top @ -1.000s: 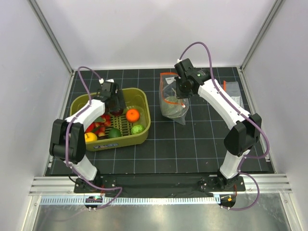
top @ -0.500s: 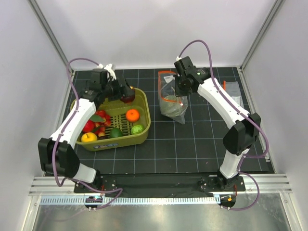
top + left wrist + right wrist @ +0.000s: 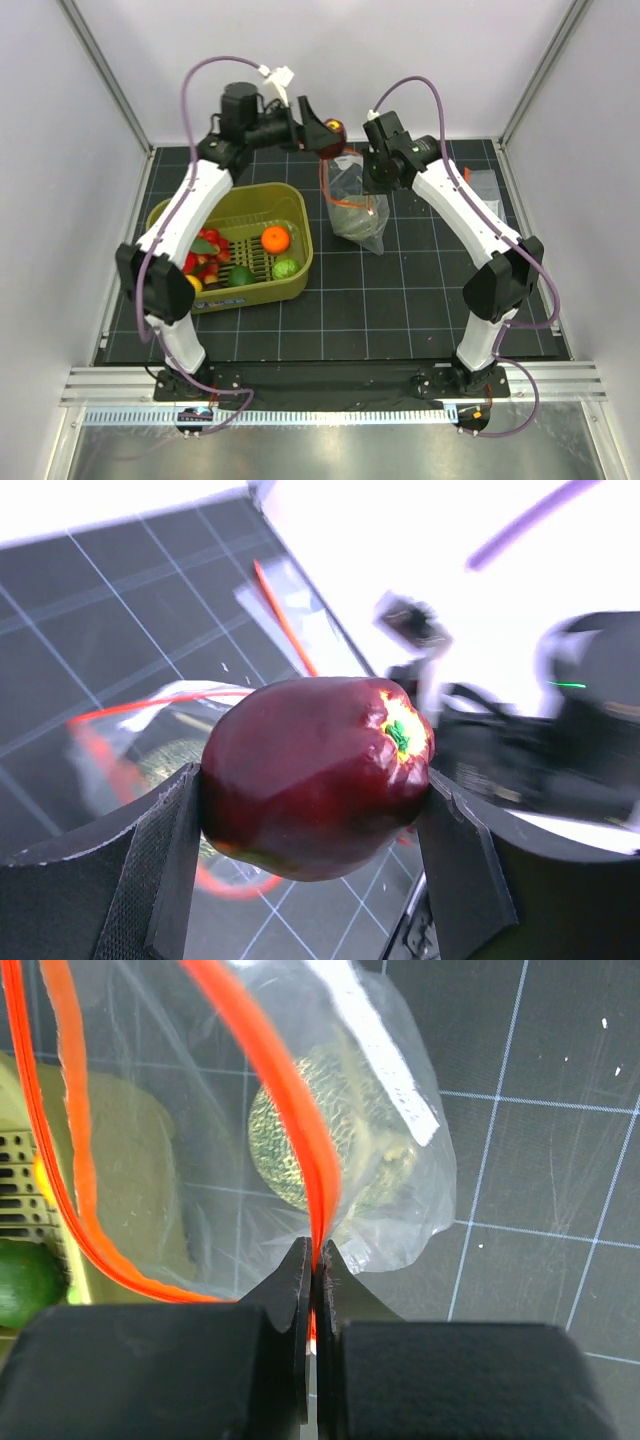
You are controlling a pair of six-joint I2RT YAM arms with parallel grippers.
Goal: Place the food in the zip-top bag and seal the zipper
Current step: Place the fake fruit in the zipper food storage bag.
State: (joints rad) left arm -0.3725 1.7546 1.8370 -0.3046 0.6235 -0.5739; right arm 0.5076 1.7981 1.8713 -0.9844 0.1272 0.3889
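Observation:
My left gripper (image 3: 322, 130) is shut on a dark red-purple piece of food (image 3: 334, 130) (image 3: 315, 775), held in the air just above and left of the zip-top bag (image 3: 356, 208). The fingers (image 3: 165, 865) press on its two sides. My right gripper (image 3: 373, 178) (image 3: 317, 1260) is shut on the orange-red zipper (image 3: 290, 1100) and holds the bag's mouth (image 3: 130, 705) up and open. A pale-green mottled round piece (image 3: 320, 1130) lies inside the bag. An orange (image 3: 276, 238) and red, yellow and green pieces lie in the basket (image 3: 296, 205).
The olive-green basket stands left of the bag on the black gridded mat (image 3: 400, 300). A second flat clear bag (image 3: 482, 185) with an orange strip lies at the far right. Metal frame posts and white walls close in the back and sides.
My left arm lifted the dark red-purple piece out of the basket and swung it up and right to the bag's mouth. My right gripper kept hold of the zipper, raising it slightly.

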